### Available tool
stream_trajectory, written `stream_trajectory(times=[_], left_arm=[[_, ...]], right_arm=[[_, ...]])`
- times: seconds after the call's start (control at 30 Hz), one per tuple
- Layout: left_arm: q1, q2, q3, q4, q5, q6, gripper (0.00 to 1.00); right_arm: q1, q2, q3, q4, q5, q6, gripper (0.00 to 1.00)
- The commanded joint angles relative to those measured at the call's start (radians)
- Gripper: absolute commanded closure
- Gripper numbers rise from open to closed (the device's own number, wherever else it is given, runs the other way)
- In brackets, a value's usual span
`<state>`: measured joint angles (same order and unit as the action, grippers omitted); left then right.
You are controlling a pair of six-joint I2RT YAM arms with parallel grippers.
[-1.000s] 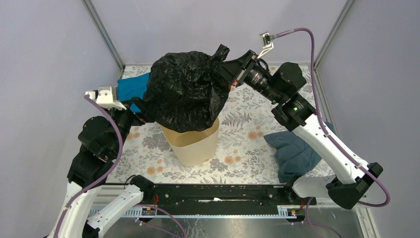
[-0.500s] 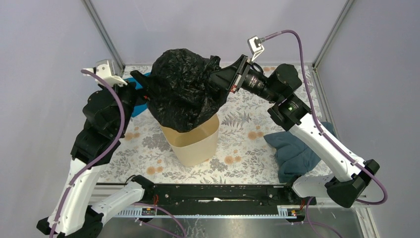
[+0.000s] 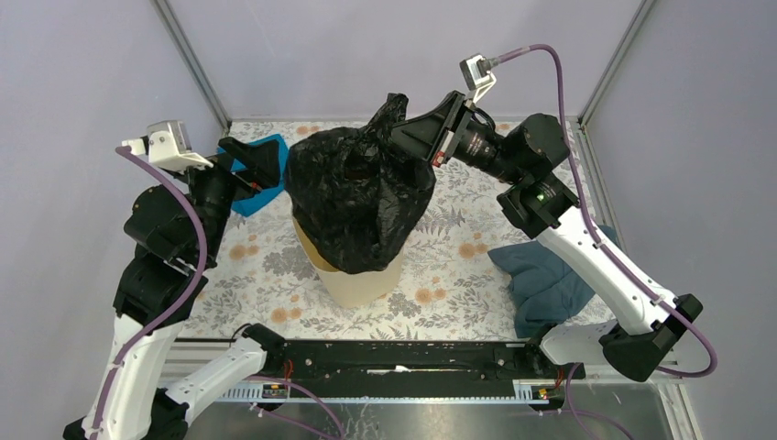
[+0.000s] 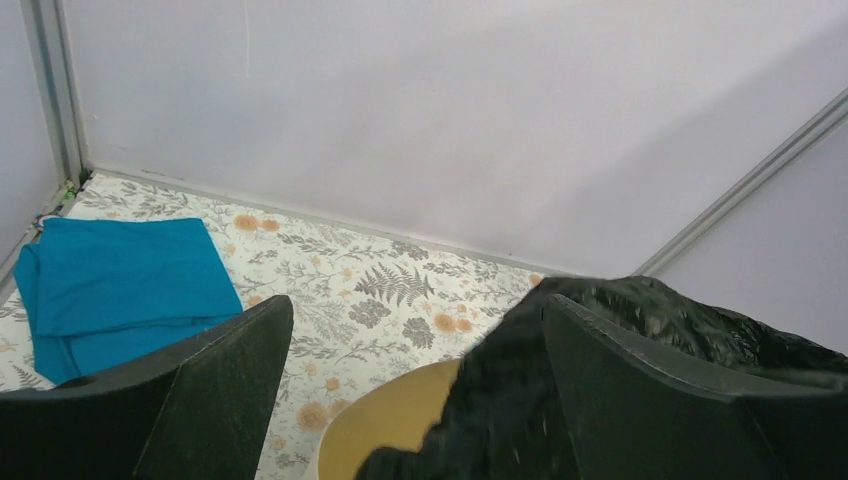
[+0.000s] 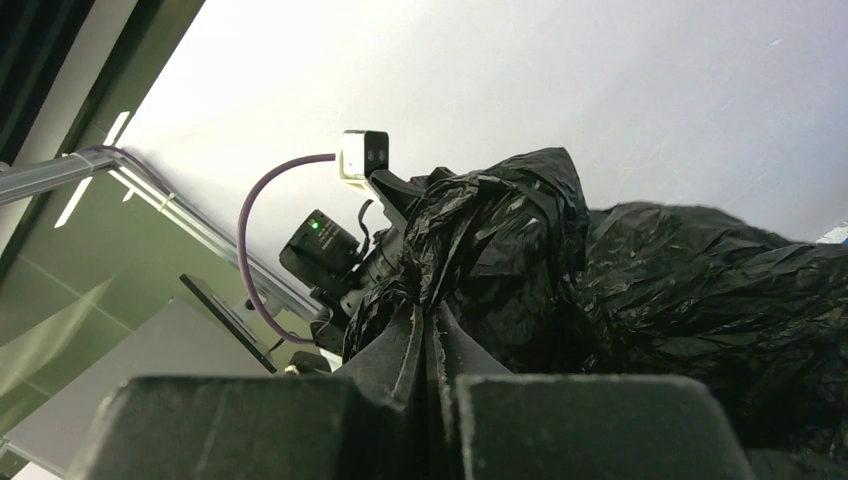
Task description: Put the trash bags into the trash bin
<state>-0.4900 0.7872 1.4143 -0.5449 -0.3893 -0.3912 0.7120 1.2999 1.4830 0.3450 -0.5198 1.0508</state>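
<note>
1. Left arm: the left gripper [image 3: 273,163] is raised above the bench [image 3: 449,247], at the left flank of the trash bag [image 3: 357,202]. Its fingers [image 4: 200,400] are spread wide and hold nothing. In the left wrist view one finger overlaps the black film; contact cannot be confirmed.
2. A bright blue cloth [image 3: 240,197] lies flat on the bench at the far left corner, below and behind the left gripper.
3. Trash bag: the glossy, wrinkled black bag hangs upright over the trash bin [image 3: 362,280]. Its bulk covers the bin mouth and most of the rim. The lower end stops at the front rim. How much of it sits inside the bin is hidden.
4. Trash bin: the beige bin stands upright at mid-bench.
5. Right arm: the right gripper [image 3: 403,137] is held high, its fingers [image 5: 400,350] pressed together on a bunched top corner of the bag.
6. A dark blue-grey cloth [image 3: 545,284] lies crumpled on the bench beside the right arm.
</note>
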Motion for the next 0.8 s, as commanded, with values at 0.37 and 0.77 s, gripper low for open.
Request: stream_trajectory(times=[0.37, 0.77], left_arm=[[0.002, 0.068, -0.14, 0.038, 0.04, -0.085, 0.01], [0.002, -0.132, -0.236, -0.06, -0.148, -0.052, 0.01]], right_arm=[[0.056, 0.236, 0.009, 0.232, -0.021, 0.103, 1.0], [0.275, 0.628, 0.384, 0.345, -0.063, 0.192, 1.0]])
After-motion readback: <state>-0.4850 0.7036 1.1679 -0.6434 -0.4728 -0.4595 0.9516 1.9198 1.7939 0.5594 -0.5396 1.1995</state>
